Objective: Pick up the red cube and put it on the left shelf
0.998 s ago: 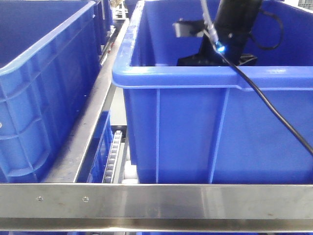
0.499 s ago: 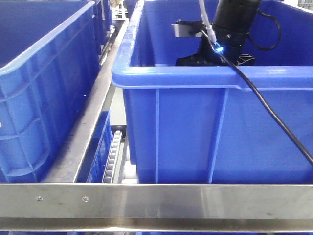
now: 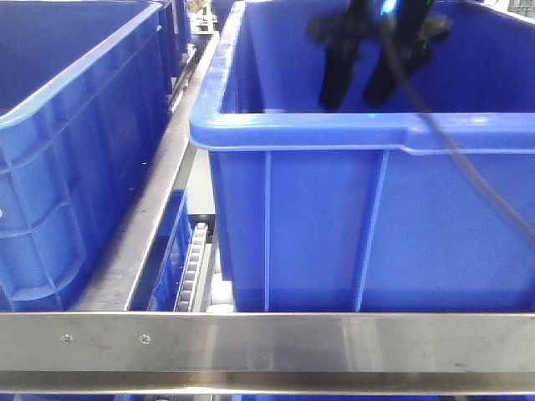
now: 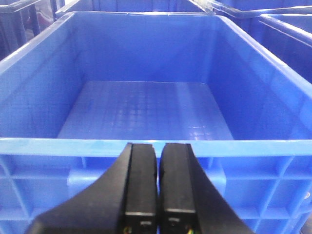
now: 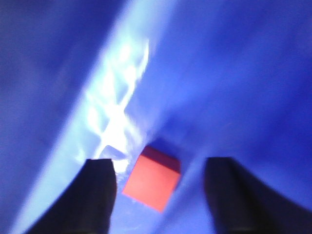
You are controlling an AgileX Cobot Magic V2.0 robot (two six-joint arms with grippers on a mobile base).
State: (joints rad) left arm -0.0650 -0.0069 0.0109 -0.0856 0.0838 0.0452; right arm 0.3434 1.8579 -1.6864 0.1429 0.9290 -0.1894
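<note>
Found red cube lying between spread right jaws, nearer the left finger; left jaws pressed together.

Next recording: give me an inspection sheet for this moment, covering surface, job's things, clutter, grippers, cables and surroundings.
Surface: steel rack rail carrying blue bins.
Job's things: red cube lying on the bin floor, below and between the open fingers; image blurred.
Clutter: nothing seen.
Grippers: right gripper open, reaching down into the right bin; left gripper shut, empty, in front of an empty bin.
Cables: black cable draped over the bin rim.
Surroundings: more blue bins at left.
</note>
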